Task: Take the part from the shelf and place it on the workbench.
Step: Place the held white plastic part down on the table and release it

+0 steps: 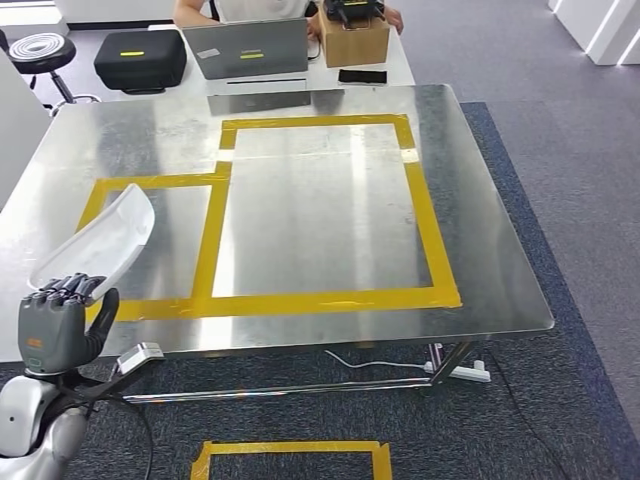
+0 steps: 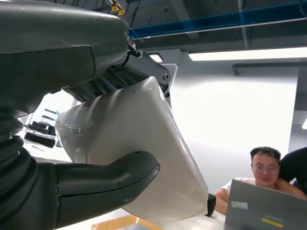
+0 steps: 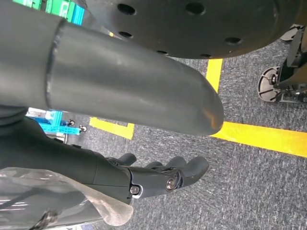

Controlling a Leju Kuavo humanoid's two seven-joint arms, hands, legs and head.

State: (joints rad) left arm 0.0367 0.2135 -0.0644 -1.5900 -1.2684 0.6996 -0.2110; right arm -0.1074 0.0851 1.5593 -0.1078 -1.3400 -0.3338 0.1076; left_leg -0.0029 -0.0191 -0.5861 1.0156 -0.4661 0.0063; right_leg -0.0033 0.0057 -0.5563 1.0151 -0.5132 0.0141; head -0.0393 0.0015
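The left hand [image 1: 60,325] grips a smooth, curved white plastic part [image 1: 102,245] above the near left corner of the brushed-steel workbench [image 1: 483,260]; the right hand [image 3: 159,177] hangs empty, fingers loosely extended over grey carpet [image 3: 253,191].

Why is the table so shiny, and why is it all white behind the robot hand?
In the head view, the metal workbench reflects pale streaks of room light. In the left wrist view, a bright backdrop washes out behind the left robot hand holding the white part; the ceiling stays dark.

left hand [image 1: 56,325] gripping (right hand [image 3: 159,177] slack)
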